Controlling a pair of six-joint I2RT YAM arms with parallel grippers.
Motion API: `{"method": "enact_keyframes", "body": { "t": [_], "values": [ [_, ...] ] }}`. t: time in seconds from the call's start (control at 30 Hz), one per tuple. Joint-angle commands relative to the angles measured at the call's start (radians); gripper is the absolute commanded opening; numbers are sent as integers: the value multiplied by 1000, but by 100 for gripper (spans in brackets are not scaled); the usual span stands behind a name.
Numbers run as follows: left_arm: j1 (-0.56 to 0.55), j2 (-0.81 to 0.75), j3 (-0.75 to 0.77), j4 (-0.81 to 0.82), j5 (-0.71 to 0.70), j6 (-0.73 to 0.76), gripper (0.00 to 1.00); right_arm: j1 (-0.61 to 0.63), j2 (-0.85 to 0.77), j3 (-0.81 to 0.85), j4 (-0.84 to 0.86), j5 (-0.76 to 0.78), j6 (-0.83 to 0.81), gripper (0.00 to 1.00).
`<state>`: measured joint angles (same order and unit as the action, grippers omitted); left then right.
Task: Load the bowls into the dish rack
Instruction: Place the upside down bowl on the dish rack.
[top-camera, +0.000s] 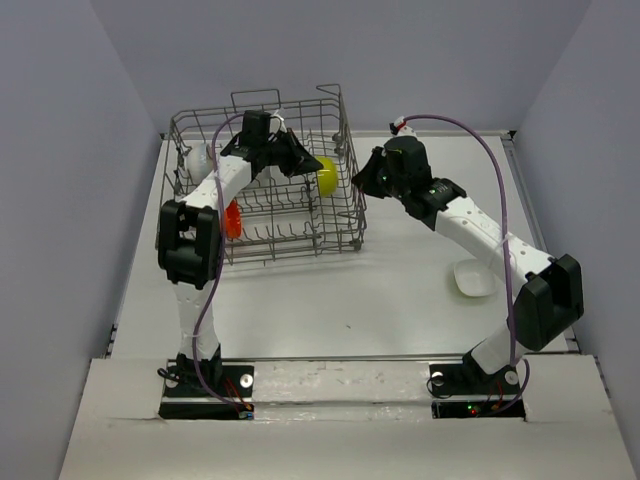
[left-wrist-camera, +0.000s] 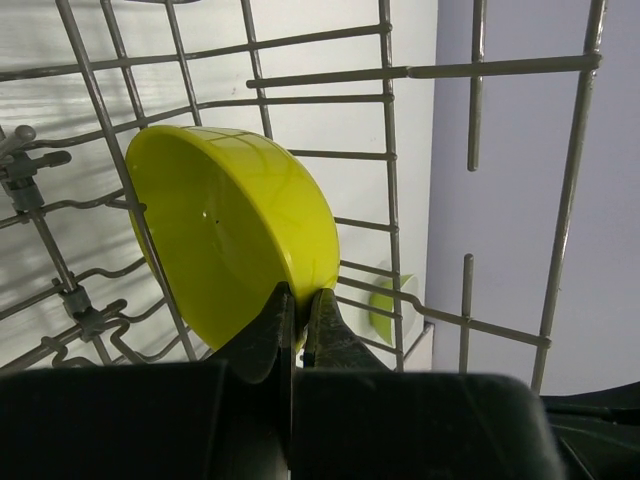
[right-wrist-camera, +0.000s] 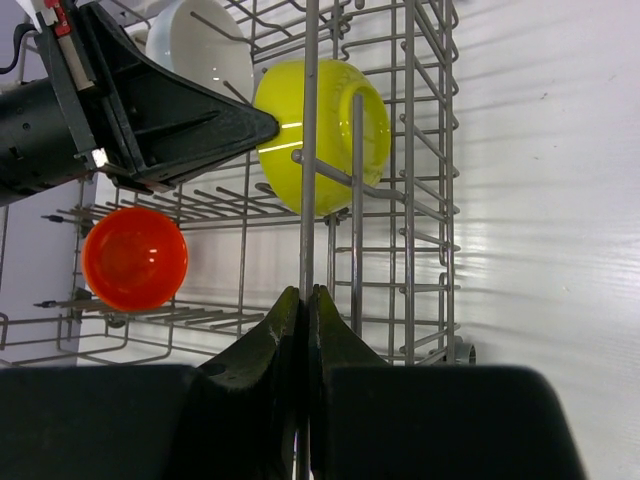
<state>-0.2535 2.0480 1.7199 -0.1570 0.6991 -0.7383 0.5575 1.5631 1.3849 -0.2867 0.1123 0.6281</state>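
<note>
tightly, left jaws pinch yellow bowl (left-wrist-camera: 230, 230) (rim), right jaws grip rack (right-wrist-camera: 306, 200)

Bright, even light; crisp overview.
Thin striped shadows of the dish rack (right-wrist-camera: 408, 200) lie on the white worktop (right-wrist-camera: 540, 220); a sheen streaks the yellow bowl (right-wrist-camera: 335, 100).

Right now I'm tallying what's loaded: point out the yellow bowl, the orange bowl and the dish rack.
yellow bowl (right-wrist-camera: 335, 130): right wrist view, outer wall.
orange bowl (right-wrist-camera: 135, 258): right wrist view, its middle.
dish rack (top-camera: 300, 240): top external view, near wire wall.
</note>
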Motion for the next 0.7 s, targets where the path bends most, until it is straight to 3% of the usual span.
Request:
{"method": "enact_keyframes", "body": {
  "t": [0.0,0.67],
  "values": [
    [72,5,56,-141,-174,140,0,-7,20,-52,-78,29,-70,1],
    [92,4,130,-317,-409,292,0,-16,26,-58,-74,7,-57,1]
  ]
}}
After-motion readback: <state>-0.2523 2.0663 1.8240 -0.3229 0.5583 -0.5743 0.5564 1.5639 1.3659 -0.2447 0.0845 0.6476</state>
